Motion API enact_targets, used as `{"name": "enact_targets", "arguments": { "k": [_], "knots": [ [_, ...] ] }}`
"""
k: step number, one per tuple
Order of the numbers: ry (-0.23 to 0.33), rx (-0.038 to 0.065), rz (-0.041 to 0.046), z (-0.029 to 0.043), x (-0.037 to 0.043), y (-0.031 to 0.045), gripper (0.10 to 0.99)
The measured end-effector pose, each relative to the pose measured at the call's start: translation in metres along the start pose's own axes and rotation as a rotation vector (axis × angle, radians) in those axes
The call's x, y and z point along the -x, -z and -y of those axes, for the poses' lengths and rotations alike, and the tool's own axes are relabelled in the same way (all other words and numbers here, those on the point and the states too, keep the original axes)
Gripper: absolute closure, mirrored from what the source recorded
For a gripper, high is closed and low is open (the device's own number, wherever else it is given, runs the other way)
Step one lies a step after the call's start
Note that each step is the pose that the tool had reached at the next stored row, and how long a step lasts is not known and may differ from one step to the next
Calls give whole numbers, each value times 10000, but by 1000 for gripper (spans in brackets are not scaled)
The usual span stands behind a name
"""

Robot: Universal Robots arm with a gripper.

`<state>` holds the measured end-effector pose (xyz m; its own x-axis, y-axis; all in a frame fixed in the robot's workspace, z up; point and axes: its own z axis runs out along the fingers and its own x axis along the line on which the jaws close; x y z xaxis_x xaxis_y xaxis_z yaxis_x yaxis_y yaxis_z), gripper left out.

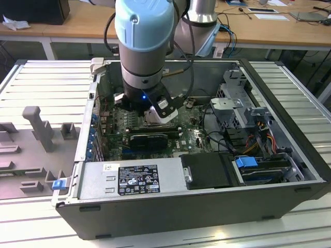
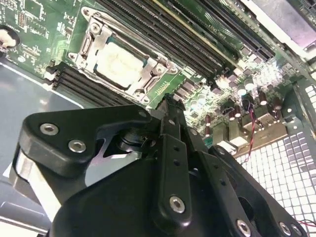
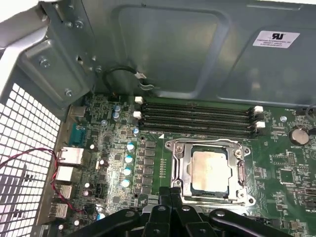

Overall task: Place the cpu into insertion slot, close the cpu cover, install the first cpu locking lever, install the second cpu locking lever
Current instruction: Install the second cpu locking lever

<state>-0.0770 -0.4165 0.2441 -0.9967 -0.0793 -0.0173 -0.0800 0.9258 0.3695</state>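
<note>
Your gripper [image 3: 170, 195] hung jaws together just above the cpu cover [image 3: 183, 168], cpu [image 3: 210, 170] seated in the insertion slot [image 3: 224, 191], frame centre-right, computer case [image 1: 207, 206] open on a ribbed metal table [image 1: 46, 77], wooden desks [image 1: 77, 23] behind.

No wording can be read with certainty. On the open grey metal computer case [image 1: 289, 199], a large black rectangular label with white print [image 1: 138, 180] and a small white sticker [image 1: 110, 167] just beside it sit on the silver power-supply box [image 1: 170, 175] along the case's near side in the exterior view; their print is too fine to make out. In the first wrist view, a white rectangular label [image 3: 275, 38] on the case's inner grey wall carries a bold dark mark above tiny illegible lines.
</note>
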Motion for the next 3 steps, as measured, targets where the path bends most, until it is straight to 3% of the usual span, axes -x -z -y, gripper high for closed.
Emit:
{"name": "enact_targets", "arguments": {
  "k": [3],
  "knots": [
    [-1,-2,0,0,-1,1,980]
  ]
}}
